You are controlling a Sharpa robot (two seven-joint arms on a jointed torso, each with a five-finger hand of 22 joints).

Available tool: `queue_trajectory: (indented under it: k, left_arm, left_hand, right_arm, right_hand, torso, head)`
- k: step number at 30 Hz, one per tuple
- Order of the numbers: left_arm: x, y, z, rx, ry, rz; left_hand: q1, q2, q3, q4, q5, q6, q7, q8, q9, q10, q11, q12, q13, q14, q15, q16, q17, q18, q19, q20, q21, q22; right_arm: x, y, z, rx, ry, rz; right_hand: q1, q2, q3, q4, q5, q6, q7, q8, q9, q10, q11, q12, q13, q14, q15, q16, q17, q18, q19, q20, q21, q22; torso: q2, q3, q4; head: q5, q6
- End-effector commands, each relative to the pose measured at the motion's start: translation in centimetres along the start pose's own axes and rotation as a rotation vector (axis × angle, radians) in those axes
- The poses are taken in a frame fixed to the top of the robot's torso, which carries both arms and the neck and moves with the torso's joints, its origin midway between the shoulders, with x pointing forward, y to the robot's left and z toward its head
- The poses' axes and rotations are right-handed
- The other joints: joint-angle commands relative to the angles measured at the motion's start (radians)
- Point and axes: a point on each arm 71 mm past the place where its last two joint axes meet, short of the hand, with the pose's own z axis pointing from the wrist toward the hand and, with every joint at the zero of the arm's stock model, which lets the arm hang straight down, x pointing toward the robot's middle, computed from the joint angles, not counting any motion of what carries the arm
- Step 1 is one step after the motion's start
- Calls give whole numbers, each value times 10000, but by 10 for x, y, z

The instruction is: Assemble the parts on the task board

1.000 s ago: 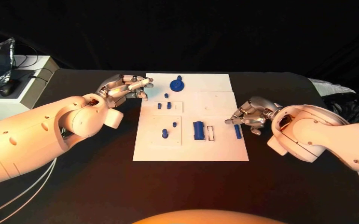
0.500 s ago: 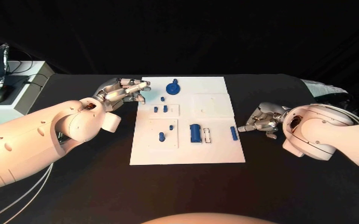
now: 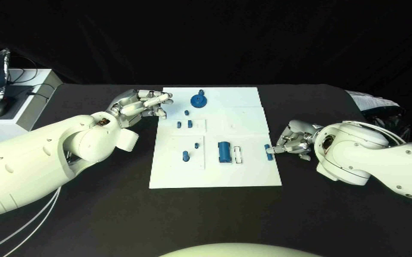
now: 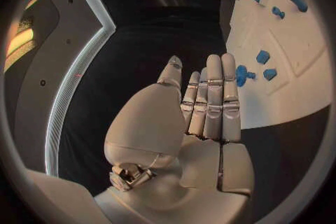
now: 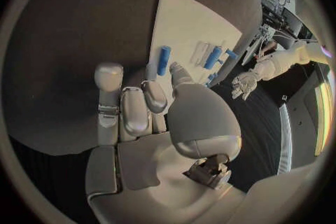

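Your task board [image 3: 249,174] lies flat in the middle of the black tabletop [image 3: 103,209], and by the look of it the assembly is only partly done; a round blue gear-like part [image 3: 200,99] sits near the far edge, a few small blue pegs [image 3: 184,124] stand or lie in the left-hand panels, and a larger blue block [image 3: 224,151] sits beside a pale slot near the centre; which of these are properly seated you cannot tell from here.

Your right hand [image 3: 290,143] rests at the right edge of the board, fingers [image 5: 133,109] partly curled; a short blue bar [image 3: 268,149] lies on the board just at the fingertips, and the right wrist view shows it on the white surface ahead of the fingers, touching or just short of them; whether it is pinched you cannot tell.

Your left hand [image 3: 141,103] hovers just beside the board's far left corner, its fingers [image 4: 213,98] straight, close together and grasping nothing; it is released.

Judge the bar as the piece in hand, with the loose pegs and the gear probably left to place.
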Motion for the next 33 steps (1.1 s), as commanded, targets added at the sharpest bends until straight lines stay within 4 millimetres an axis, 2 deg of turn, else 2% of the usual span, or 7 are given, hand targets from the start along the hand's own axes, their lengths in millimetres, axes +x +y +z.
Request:
queue_trajectory:
  k: [1,5,8,19,24,29,33]
  left_arm:
    - [3,-1,0,104,166,-15]
    - [2,-1,0,93,135,3]
    - [2,-1,0,84,118,10]
    - [2,-1,0,99,132,11]
    - [1,-1,0,98,121,16]
    - [1,-1,-1,90,101,24]
    - [1,-1,-1,90,94,27]
  left_hand:
    - [0,52,-3,-38,25,38,-14,-44,6,-17,-27,-16,-4,-6,31,-24,6,-154,36,-7,-65,11]
    - [0,52,-3,-38,25,38,-14,-44,6,-17,-27,-16,-4,-6,31,-24,6,-154,36,-7,-65,11]
    - [0,52,-3,-38,25,38,-14,-44,6,-17,-27,-16,-4,-6,31,-24,6,-154,36,-7,-65,11]
    - [0,52,-3,-38,25,38,-14,-44,6,-17,-27,-16,-4,-6,31,-24,6,-154,36,-7,-65,11]
    - [0,52,-3,-38,25,38,-14,-44,6,-17,-27,-16,-4,-6,31,-24,6,-154,36,-7,-65,11]
    - [-18,58,-2,-29,25,29,-11,-42,7,-18,-25,-17,-3,-8,34,-21,4,-154,41,-6,-71,19]
    - [-18,58,-2,-29,25,29,-11,-42,7,-18,-25,-17,-3,-8,34,-21,4,-154,41,-6,-71,19]
  right_arm:
    - [2,1,0,8,-82,-227]
    - [5,3,2,-8,25,-308]
    - [7,4,3,-28,59,-371]
    - [16,7,13,20,195,-485]
    - [19,9,17,-12,209,-757]
    - [23,12,19,-109,223,-1323]
    - [26,13,19,-183,287,-1737]
  right_hand:
    - [53,-50,9,7,11,-22,4,-37,19,0,-75,-38,590,8,-69,-43,9,-113,328,-64,9,806]
    - [58,4,-64,-80,-2,11,-31,-28,235,5,-94,-56,590,8,-83,-39,25,-130,326,-80,39,811]
    - [55,-18,-73,-88,-16,13,-44,-21,332,-9,-101,-73,588,7,-91,-56,9,-137,309,-85,-5,802]
    - [154,10,-73,-264,-86,-17,-44,-17,508,-41,-103,-118,567,4,-92,-97,-34,-139,299,-91,-105,785]
    - [230,105,-83,-491,-203,-16,-64,-2,635,-60,-114,-103,561,3,-99,-113,-51,-142,298,-94,-140,782]
    - [448,209,-16,-866,-54,-54,-64,-16,684,-110,-111,-101,563,-8,-103,-149,-88,-150,278,-98,-226,768]
    - [773,121,384,-1180,-57,-117,-52,-39,612,-186,-101,-165,540,-12,-98,-164,-86,-152,269,-99,-272,762]
  torso:
    - [16,-3,-16]
    - [3,-2,-18]
    - [15,7,0]
    - [8,9,-6]
    - [3,3,-3]
    - [1,2,-15]
    - [0,4,-18]
  head:
    - [24,-49]
    - [16,-86]
    - [-10,-51]
    - [30,-118]
    - [34,-148]
    - [49,-176]
    - [68,-207]
